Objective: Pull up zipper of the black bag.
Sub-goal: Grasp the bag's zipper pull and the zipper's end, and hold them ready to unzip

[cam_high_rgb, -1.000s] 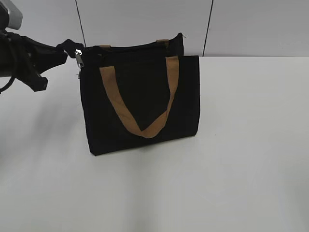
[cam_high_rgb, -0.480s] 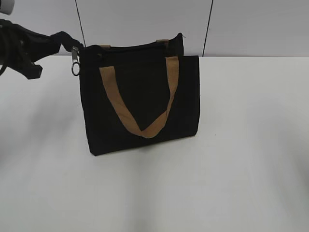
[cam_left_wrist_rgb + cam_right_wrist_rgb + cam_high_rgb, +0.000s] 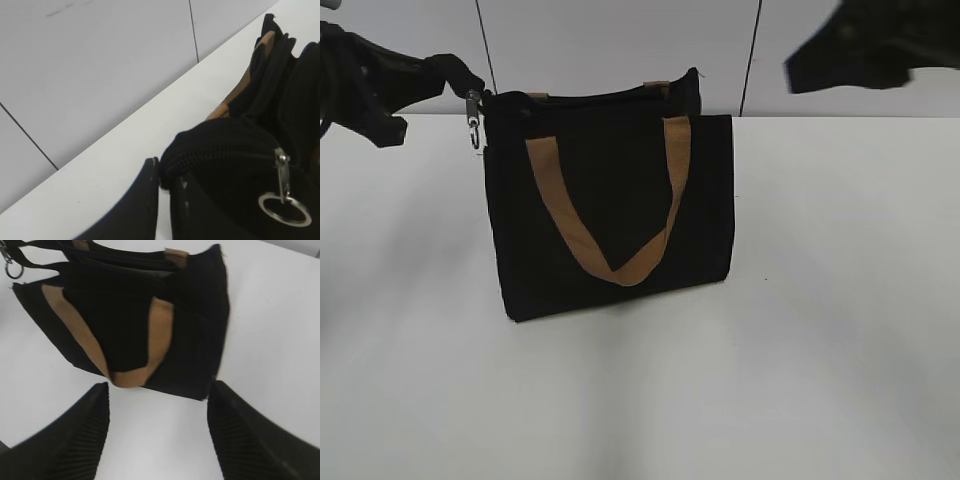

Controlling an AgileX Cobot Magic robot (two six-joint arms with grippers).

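The black bag [image 3: 620, 200] stands upright on the white table, its tan strap handle [image 3: 560, 215] hanging down the front. The zipper line [image 3: 590, 97] runs along its top edge. The silvery pull tab with its ring [image 3: 473, 125] hangs at the bag's top left corner. My left gripper [image 3: 468, 82] is shut on the black fabric at that corner [image 3: 167, 167], and the tab [image 3: 284, 192] dangles free beside it. My right gripper [image 3: 850, 50] is in the air at the upper right, blurred. Its fingers are open and empty [image 3: 157, 390], with the bag [image 3: 120, 315] in front of them.
The white table [image 3: 820, 350] stretches out on all sides of the bag. A grey panelled wall [image 3: 620, 40] stands close behind the bag at the table's far edge.
My left gripper has lifted slightly with the bag's corner, and the pull tab has swung to hang down. My right gripper has come into the exterior view at the upper right.
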